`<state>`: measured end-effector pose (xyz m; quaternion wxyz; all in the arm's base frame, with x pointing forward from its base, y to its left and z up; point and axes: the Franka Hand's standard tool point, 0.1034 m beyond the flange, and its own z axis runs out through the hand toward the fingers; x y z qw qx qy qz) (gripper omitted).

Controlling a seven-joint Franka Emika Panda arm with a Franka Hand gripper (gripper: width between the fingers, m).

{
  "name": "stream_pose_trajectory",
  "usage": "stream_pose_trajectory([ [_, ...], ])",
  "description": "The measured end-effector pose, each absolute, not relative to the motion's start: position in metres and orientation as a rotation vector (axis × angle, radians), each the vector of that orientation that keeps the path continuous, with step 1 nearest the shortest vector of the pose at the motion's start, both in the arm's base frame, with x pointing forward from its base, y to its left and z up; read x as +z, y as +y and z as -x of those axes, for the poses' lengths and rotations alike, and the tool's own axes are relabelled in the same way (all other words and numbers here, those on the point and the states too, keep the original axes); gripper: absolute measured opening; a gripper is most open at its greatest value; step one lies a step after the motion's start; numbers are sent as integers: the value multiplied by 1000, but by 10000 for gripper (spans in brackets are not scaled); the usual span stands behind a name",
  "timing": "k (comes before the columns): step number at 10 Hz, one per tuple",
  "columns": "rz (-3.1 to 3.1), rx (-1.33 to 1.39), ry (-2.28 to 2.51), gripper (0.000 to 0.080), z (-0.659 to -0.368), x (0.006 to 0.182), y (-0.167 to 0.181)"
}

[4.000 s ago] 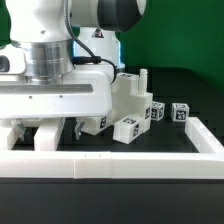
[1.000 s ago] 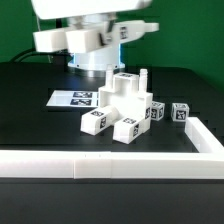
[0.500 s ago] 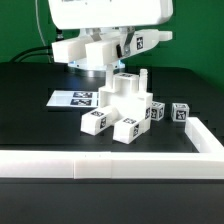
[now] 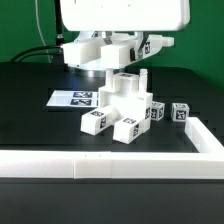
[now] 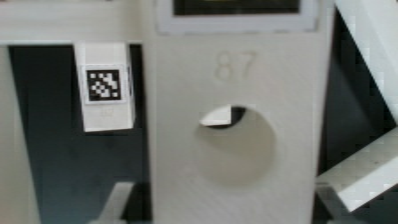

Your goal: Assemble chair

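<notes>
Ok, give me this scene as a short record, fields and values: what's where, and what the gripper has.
gripper: raised above the chair, seemingly closed on a part
part: white, thick, one round hole
chair: partly built, mid-table
cube: loose, apart, on the exterior view's right of the chair
marker board: flat on the table, exterior view's left
rail: along the near edge

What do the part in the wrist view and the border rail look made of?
Part: probably rigid white plastic, matte; a number formed in the surface and a clean round hole suggest moulding or printing. Border rail: likely the same matte white plastic, crisp edges, no gloss.
</notes>
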<state>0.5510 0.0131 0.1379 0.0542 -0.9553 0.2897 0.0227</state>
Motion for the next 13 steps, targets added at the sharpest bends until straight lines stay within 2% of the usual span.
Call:
stream_pose_trajectory([
  [3,2887,76,962,284,-550,136,18],
  [5,2905,66,1025,284,-540,127,43],
  [11,2914,68,977,284,-535,127,42],
  [13,2917,40,973,284,-530,122,41],
])
